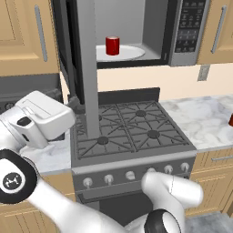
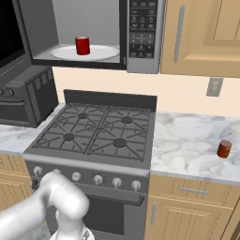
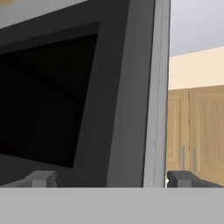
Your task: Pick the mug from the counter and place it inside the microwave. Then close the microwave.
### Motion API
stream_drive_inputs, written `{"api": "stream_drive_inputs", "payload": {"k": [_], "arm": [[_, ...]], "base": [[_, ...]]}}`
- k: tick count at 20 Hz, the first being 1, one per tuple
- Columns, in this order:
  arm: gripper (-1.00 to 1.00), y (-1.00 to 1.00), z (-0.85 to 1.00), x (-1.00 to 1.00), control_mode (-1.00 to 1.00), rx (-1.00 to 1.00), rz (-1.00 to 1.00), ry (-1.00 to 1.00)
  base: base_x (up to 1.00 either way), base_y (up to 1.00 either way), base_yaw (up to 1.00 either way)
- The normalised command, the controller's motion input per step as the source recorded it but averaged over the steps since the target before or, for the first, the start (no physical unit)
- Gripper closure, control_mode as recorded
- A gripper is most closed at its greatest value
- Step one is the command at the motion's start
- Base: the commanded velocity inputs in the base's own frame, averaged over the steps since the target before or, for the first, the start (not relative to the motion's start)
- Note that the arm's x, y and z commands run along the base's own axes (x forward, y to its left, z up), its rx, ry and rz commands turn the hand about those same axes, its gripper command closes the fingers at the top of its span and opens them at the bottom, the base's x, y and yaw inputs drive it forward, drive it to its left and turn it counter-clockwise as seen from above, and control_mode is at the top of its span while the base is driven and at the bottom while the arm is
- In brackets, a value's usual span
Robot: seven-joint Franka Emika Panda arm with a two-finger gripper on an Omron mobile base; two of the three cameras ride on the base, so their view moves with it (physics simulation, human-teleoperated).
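Inside the microwave (image 1: 182,41), the mug (image 1: 112,45) stands on the white plate (image 1: 129,53). The wide-open, empty gripper (image 3: 111,179) faces the open door (image 1: 86,68) (its edge between the fingertips); a glancing push could slip off, leaving it ajar.

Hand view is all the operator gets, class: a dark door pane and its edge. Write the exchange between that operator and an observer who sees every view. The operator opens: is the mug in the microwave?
Observer: Yes. The mug stands upright on the white plate inside the microwave.
Operator: Is the door shut?
Observer: No. The door stands swung wide open, edge-on in the left base view.
Operator: Is anything on the counter?
Observer: A small red-brown can stands on the counter, right of the stove.
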Motion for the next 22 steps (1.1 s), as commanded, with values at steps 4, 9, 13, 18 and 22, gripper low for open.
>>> {"api": "stream_drive_inputs", "payload": {"k": [4,9,13,18,22], "arm": [[-1.0,-0.38,0.03,0.0,-1.0,0.0,0.0,0.01],[-1.0,-0.49,0.06,0.0,-1.0,0.0,0.0,0.01],[-1.0,-0.48,0.06,0.0,-1.0,0.0,0.0,0.01],[-1.0,-0.51,0.08,0.06,-1.0,0.0,0.0,0.03],[-1.0,-0.52,0.01,0.19,-1.0,0.0,0.0,0.04]], "base": [[0.0,0.0,0.0],[0.0,0.0,0.0],[0.0,0.0,0.0],[0.0,0.0,0.0],[0.0,0.0,0.0]]}}
